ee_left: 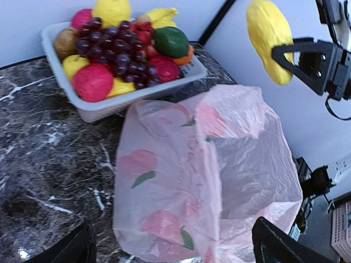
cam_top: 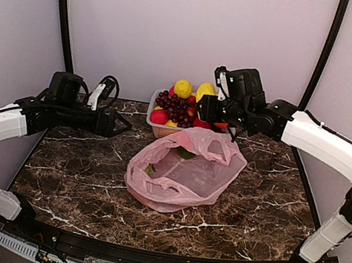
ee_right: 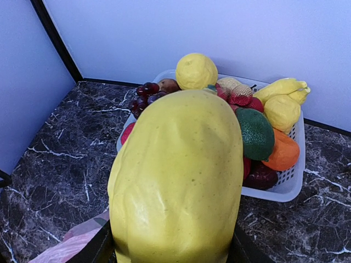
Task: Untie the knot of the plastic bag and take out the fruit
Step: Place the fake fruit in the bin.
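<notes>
Grapes (cam_top: 176, 110) and other toy pieces heap the white basket (cam_top: 150, 118) at the back of the marble bench (cam_top: 74, 175). Just in front of it lies the pink plastic bag (cam_top: 182, 176), its mouth slack and open, with a green fruit (cam_top: 186, 153) showing inside. The right gripper (cam_top: 208, 108) hangs over the basket's near rim and the bag's far edge, pinching a yellow fruit (ee_right: 178, 181). The left gripper (cam_top: 121, 126) hovers left of the bag, fingers spread around nothing.
</notes>
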Motion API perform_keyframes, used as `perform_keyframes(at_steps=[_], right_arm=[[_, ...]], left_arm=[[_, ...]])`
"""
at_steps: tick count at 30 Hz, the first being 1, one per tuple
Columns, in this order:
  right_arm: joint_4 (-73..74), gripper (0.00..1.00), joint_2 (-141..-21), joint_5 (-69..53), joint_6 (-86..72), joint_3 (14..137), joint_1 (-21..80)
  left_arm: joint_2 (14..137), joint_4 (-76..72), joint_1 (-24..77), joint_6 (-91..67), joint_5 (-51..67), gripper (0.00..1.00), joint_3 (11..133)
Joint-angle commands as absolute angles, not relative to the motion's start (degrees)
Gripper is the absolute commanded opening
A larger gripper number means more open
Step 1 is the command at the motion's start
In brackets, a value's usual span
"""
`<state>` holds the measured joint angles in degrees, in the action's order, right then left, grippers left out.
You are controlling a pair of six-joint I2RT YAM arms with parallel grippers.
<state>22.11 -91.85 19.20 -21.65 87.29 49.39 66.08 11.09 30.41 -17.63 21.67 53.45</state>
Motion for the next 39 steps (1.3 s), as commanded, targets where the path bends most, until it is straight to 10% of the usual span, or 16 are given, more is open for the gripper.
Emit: perform_keyframes(at_steps=[1, 14, 39], right_arm=[[23.2, 0.39, -96.2, 17.2, -18.6, 92.4, 46.3], [23.5, 0.39, -111.1, 11.5, -15.2, 107.5, 38.8], [26.9, 0.42, -131.4, 6.6, -10.9, 125.7, 35.0]], left_arm=[[64.4, 17.8, 22.1, -15.4, 26.3, 0.99, 54.7], [62.9, 19.5, -3.7, -8.8, 26.4, 0.99, 52.1], [62.2, 17.2, -4.5, -6.8, 18.1, 0.98, 48.8]])
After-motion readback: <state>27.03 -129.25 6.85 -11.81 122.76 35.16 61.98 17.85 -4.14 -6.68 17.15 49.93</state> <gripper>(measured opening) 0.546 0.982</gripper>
